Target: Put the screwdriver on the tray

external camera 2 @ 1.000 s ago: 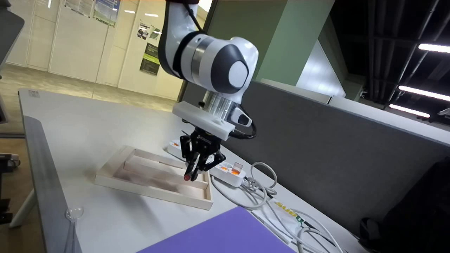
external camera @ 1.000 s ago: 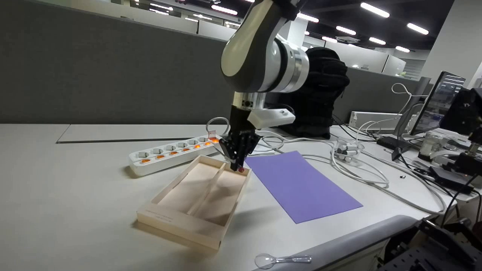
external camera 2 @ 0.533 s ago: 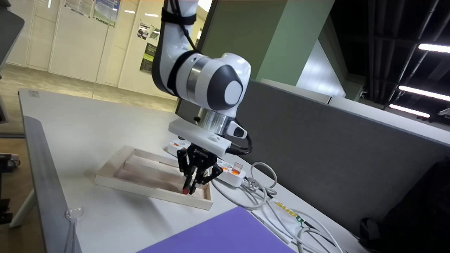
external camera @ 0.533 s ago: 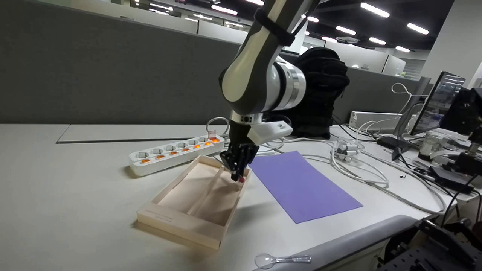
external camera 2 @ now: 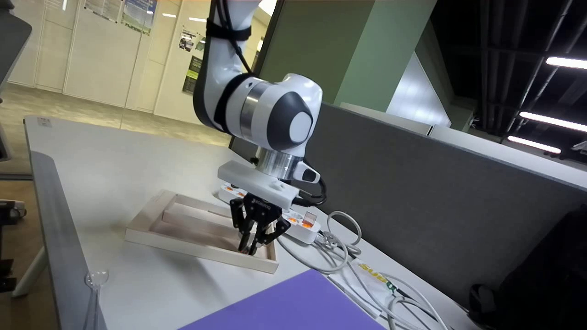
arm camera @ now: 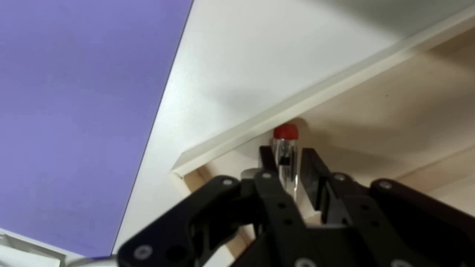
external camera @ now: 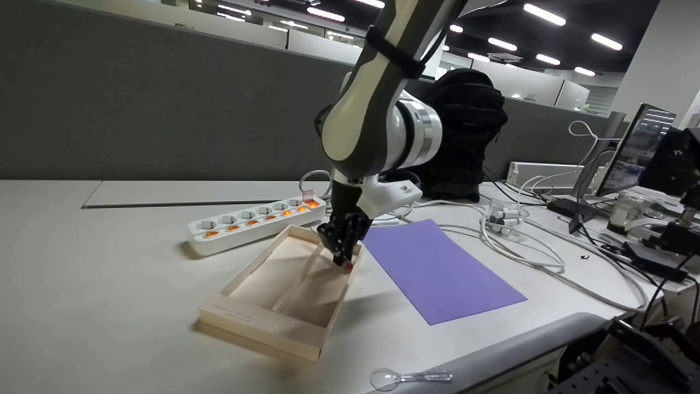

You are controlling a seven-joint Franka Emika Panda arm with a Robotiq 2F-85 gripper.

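The tray [external camera: 261,325] is pale beige with low rims and a lengthwise divider, and it lies on the table in both exterior views [external camera 2: 183,250]. My gripper [external camera: 342,261] points down into the tray's compartment nearer the purple mat, close to the far end. In the wrist view the screwdriver [arm camera: 285,132], with a red end and clear handle, lies between the two fingers [arm camera: 287,149], beside the tray's long rim. A narrow gap shows between it and the right finger, so the jaws are slightly open around it. Its lower part is hidden. Its red end [external camera: 348,266] also shows in an exterior view.
A white power strip [external camera: 249,230] stands beside the tray. A purple mat [external camera: 443,268] lies on the tray's other side. White cables [external camera 2: 339,256] run behind. A clear plastic spoon [external camera: 410,377] lies near the table edge. A grey partition [external camera: 164,109] stands behind.
My gripper has moved down into the tray with the screwdriver. The screwdriver's red end has dropped lower, mostly out of sight in an exterior view, and the fingers now stand slightly apart from it.
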